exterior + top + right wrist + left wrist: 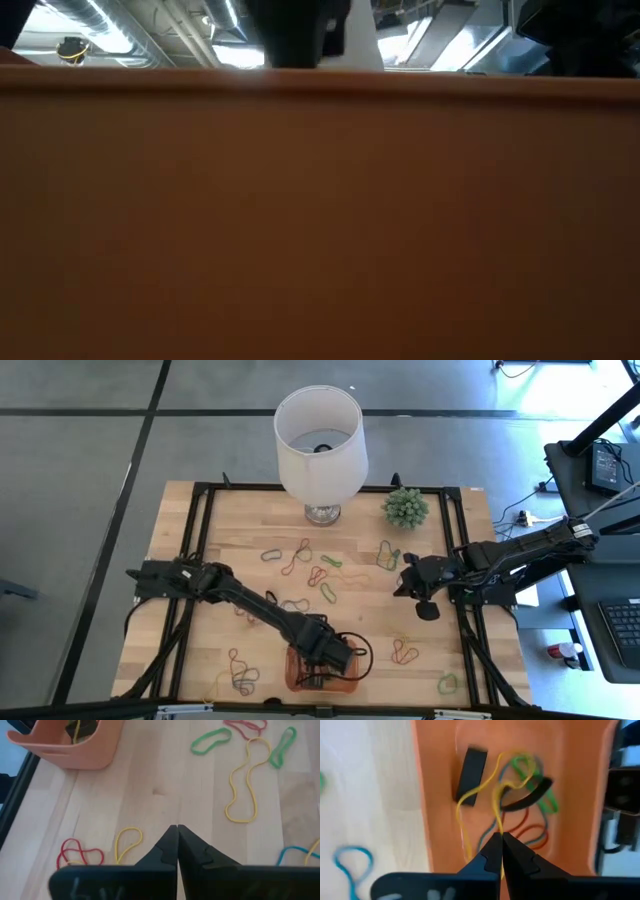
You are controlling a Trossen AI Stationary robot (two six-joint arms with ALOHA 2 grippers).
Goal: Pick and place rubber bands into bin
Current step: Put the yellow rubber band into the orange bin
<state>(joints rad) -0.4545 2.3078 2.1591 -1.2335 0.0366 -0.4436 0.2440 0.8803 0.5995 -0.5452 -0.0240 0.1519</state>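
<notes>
Over the bin (322,670) at the worktop's near edge, the left end effector (501,851) pinches a yellow rubber band (495,795), so release comes next, while the right end effector (177,845) waits closed, empty.

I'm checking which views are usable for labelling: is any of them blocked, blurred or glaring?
Low view: almost wholly blocked by the bin wall. Left wrist view: soft motion blur around the left hand, shut on a yellow rubber band. High view: glare at top right. Right wrist view: clear.
</notes>
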